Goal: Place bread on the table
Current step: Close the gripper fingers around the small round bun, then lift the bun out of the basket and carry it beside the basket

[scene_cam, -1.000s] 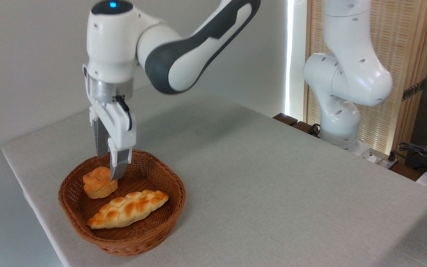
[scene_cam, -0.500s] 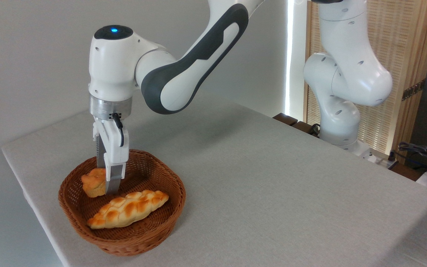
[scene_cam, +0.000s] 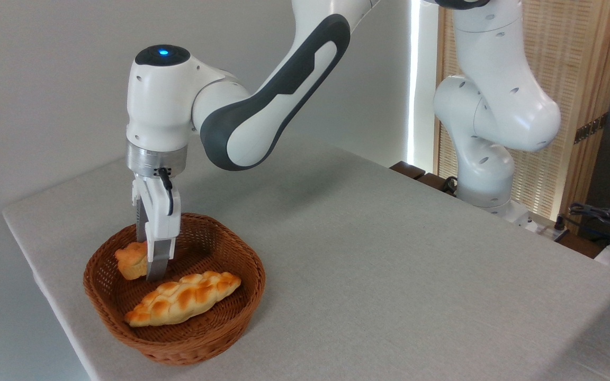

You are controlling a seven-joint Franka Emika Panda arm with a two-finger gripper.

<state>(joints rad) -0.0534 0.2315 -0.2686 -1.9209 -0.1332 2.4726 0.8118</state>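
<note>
Grey-clothed table (scene_cam: 389, 254) against plain wall | basket (scene_cam: 215, 338) near left front edge | bun (scene_cam: 129, 259) in basket's rear left, beside long braided loaf (scene_cam: 183, 297) | claw (scene_cam: 152, 272) lowered into basket, fingers around bun; whether pinching it cannot be told

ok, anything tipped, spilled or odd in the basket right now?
Nothing spilled or damaged. The small golden-orange bun sits tilted in the brown wicker basket, with the tool down at it; the near finger hides the contact. The long braided loaf lies flat and the grey cloth table looks tidy.
</note>
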